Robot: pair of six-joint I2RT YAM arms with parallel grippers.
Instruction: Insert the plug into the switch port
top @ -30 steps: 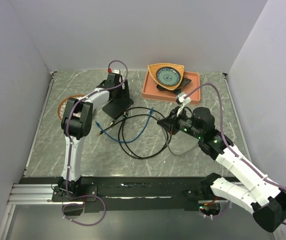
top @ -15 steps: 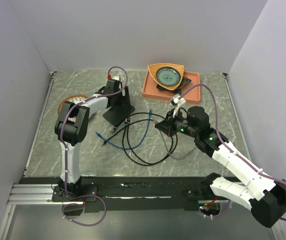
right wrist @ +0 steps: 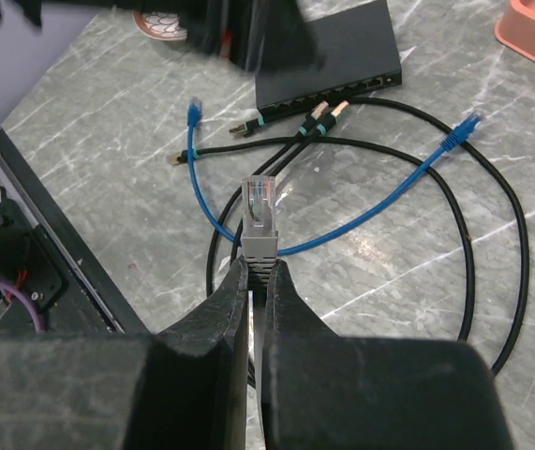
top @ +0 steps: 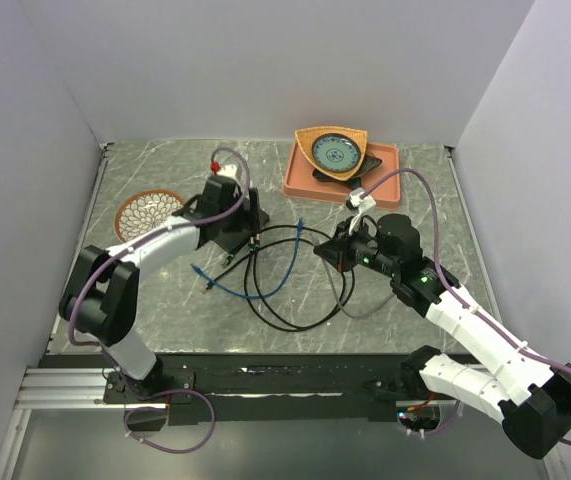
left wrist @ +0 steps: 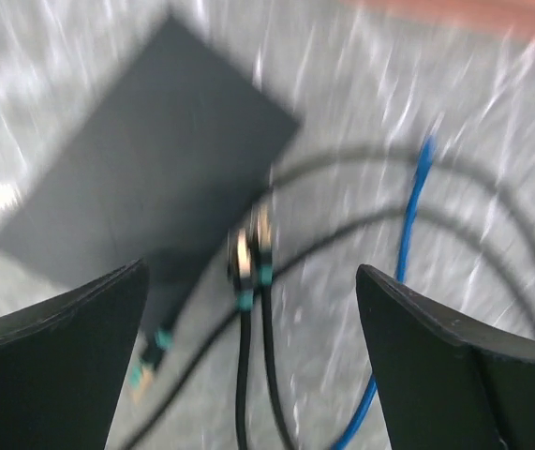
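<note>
**A grey plug (right wrist: 260, 211) pinched upright in the right gripper (right wrist: 256, 267), raised over the table (top: 165, 300) and well apart from the switch port (right wrist: 328, 92).**

The port is one of a row along the near thin edge of a flat black switch (right wrist: 342, 52), which lies at the back left of the table. The single openings are too small to tell apart. A blurred dark shape hides the switch's upper left corner in the right wrist view. From above, the left gripper (top: 237, 205) covers most of the box, its fingers (left wrist: 61, 347) spread wide and holding nothing. The left wrist view is smeared by motion. Black cable ends with teal bands (right wrist: 316, 112) lie against the port edge, but it is unclear whether they are seated. A blue cable (right wrist: 379, 202) and looping black cable (right wrist: 492, 234) lie between. An orange tray (top: 385, 170) is cut off at the right wrist view's corner.
</note>
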